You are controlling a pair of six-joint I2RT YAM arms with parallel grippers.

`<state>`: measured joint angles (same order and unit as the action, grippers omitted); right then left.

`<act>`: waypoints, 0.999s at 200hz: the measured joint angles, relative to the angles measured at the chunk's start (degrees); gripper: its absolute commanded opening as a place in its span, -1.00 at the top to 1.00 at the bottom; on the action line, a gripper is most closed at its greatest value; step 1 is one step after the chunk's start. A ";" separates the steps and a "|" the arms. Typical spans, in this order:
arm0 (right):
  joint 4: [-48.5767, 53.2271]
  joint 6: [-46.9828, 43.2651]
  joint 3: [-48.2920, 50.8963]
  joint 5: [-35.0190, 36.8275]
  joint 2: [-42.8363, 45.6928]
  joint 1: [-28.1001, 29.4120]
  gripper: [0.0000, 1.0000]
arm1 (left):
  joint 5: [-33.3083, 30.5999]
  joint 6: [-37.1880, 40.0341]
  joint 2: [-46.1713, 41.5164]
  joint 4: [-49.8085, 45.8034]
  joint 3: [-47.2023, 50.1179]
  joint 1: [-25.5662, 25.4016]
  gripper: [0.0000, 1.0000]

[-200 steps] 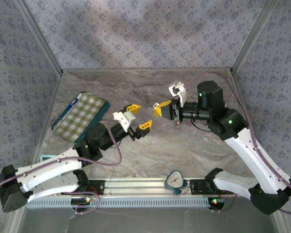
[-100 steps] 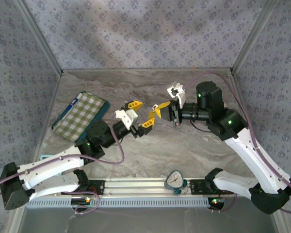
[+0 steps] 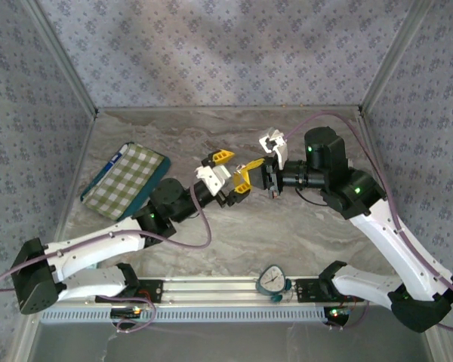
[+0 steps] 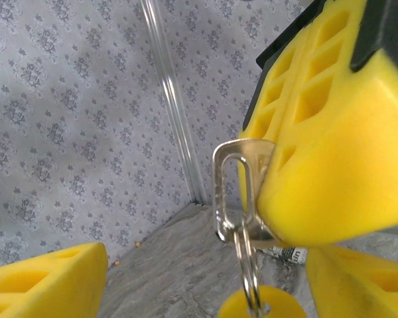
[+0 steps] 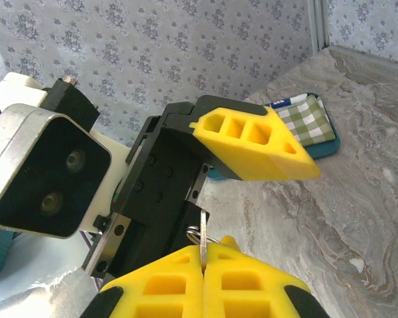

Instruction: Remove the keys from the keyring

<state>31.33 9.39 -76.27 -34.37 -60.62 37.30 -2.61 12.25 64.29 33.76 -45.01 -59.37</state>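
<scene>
My right gripper [image 5: 203, 255] is shut on a flat silvery metal tab [image 4: 242, 192], held edge-on above the marble table. From the tab hangs the thin wire keyring [image 4: 250, 278], and on it a key with a round yellow head [image 4: 262, 306], cut off by the frame's bottom edge. My left gripper [image 3: 230, 172] is open, its fingers [image 4: 46, 281] on either side of the hanging ring without touching it. In the right wrist view one left finger [image 5: 255, 146] stands just above the tab. The right gripper [image 3: 251, 167] points left, tip to tip with the left one.
A green checked pouch [image 3: 124, 179] on a teal tray lies at the left of the table [image 3: 302, 226]. A small round dial [image 3: 272, 280] sits on the front rail. Patterned walls close in the back and both sides.
The left arm has reached right and forward. Its open fingers now straddle the right gripper's tip and the hanging ring. The right gripper has stayed put, still shut.
</scene>
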 measured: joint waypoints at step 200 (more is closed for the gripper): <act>-0.83 -0.90 0.61 0.07 2.45 -0.02 1.00 | 3.76 0.02 -1.36 -2.71 -1.90 -0.28 1.00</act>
<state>30.50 8.49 -75.66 -34.30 -58.17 37.28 1.15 12.27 62.94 31.05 -46.92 -59.66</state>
